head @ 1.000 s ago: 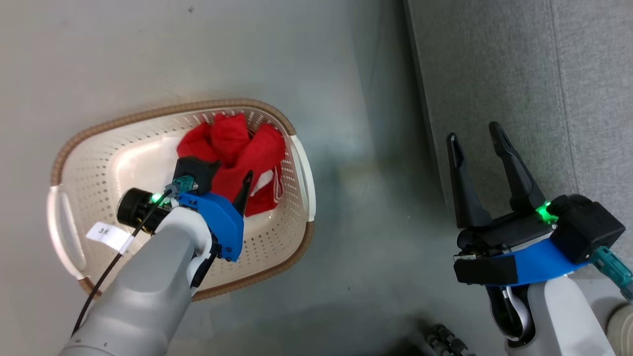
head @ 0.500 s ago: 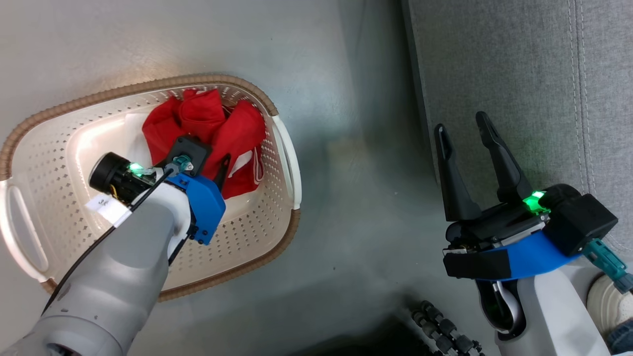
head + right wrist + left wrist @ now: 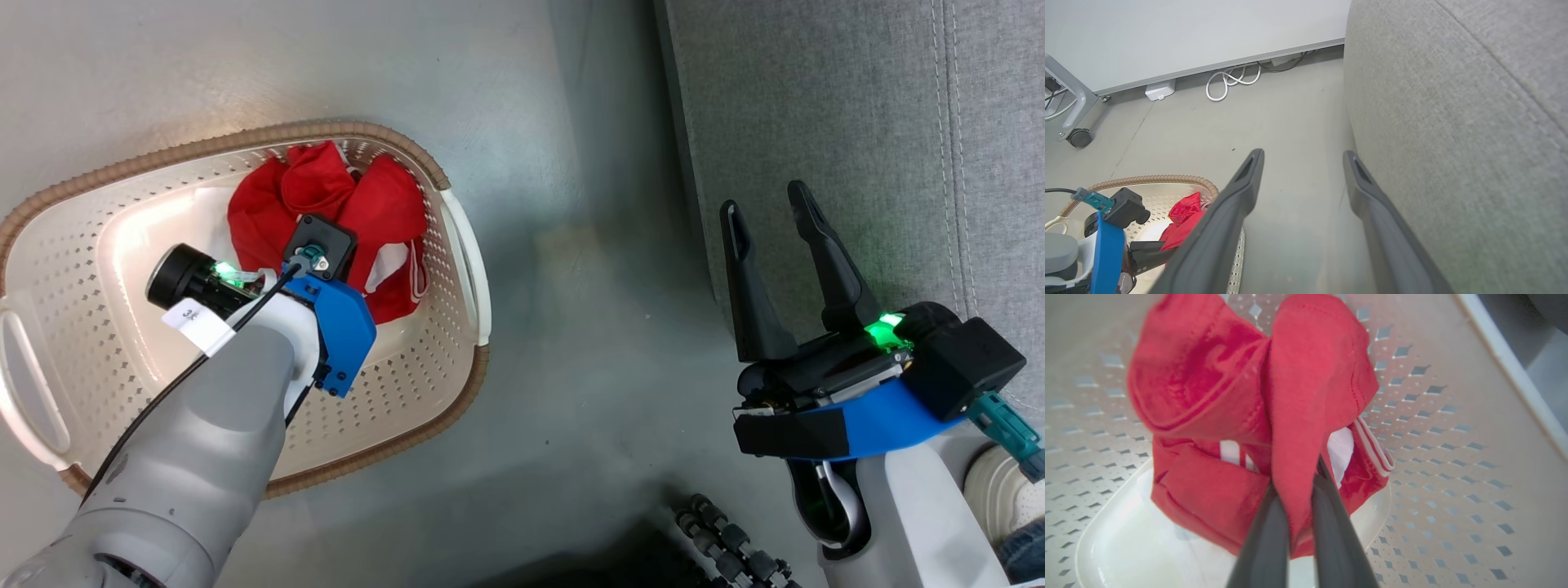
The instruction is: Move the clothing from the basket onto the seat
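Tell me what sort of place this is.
Likely a lab or test room staged as a living space: grey fabric sofa, laundry basket on bare floor, loose white cables along the wall.

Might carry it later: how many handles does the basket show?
2: left handle at the basket's left end; right handle at its right end, nearest the sofa.

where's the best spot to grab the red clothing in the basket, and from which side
The raised middle fold of the clothing, from above: it stands up as a ridge, and the basket walls block the sides. The left pincer is shut on that fold.
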Controlling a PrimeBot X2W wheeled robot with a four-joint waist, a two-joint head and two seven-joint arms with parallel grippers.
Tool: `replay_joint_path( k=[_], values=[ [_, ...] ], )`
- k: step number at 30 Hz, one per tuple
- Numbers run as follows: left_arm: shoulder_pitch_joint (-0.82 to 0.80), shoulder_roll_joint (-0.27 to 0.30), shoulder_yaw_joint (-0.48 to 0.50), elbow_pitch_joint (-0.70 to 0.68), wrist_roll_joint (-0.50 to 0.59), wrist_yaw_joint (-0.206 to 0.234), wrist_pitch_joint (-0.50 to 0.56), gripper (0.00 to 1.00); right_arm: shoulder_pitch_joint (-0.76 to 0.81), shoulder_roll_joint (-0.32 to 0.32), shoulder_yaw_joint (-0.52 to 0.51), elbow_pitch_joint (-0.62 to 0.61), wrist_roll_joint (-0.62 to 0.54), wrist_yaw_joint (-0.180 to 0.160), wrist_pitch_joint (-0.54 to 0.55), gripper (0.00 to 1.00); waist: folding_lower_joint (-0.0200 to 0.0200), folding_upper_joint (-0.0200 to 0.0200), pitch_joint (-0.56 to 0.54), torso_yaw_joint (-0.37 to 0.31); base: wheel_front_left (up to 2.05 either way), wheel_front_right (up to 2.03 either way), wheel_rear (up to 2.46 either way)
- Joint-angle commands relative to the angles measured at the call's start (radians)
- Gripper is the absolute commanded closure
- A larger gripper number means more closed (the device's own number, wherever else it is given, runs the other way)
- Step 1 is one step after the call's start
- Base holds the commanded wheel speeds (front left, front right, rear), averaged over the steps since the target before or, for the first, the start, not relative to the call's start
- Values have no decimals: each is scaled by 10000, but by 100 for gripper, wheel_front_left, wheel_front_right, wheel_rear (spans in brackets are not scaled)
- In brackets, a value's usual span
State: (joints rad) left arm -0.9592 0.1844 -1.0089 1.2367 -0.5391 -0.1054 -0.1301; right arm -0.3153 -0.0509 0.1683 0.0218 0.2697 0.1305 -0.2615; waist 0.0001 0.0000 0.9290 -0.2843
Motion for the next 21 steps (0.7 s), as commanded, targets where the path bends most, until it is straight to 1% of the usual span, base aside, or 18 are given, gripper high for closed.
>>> replay_joint_path(
  k=[1, 6, 8, 13, 14, 21],
  values=[
    [-73, -23, 16, 13, -50, -18, -61, 100, -121, 7, -50, 15, -30, 5, -49, 0, -1, 0, -73, 69, 0, 0, 0],
    [62, -196, -1, 21, -183, -101, -64, 100, -119, 7, -121, 97, -186, 5, -49, 0, -1, 0, -322, 244, 0, 0, 0],
    [224, -371, 32, 4, -302, -111, -211, 100, -143, 7, -116, 212, -102, 5, -48, 0, -1, 0, -776, 491, 0, 0, 0],
    [788, -655, 71, -81, -640, -203, -409, 100, -171, 1, -15, 479, -336, 5, -27, 0, -1, 0, -1995, 963, 0, 0, 0],
    [788, -655, 71, -81, -640, -203, -409, 100, -171, 1, -15, 479, -336, 5, -27, 0, -1, 0, -1995, 963, 0, 0, 0],
    [1862, -947, -348, -783, -1063, -244, -893, 100, 382, -3, -307, 1086, -865, 3, 447, 0, -1, 0, -4395, 1849, 0, 0, 0]
  ],
)
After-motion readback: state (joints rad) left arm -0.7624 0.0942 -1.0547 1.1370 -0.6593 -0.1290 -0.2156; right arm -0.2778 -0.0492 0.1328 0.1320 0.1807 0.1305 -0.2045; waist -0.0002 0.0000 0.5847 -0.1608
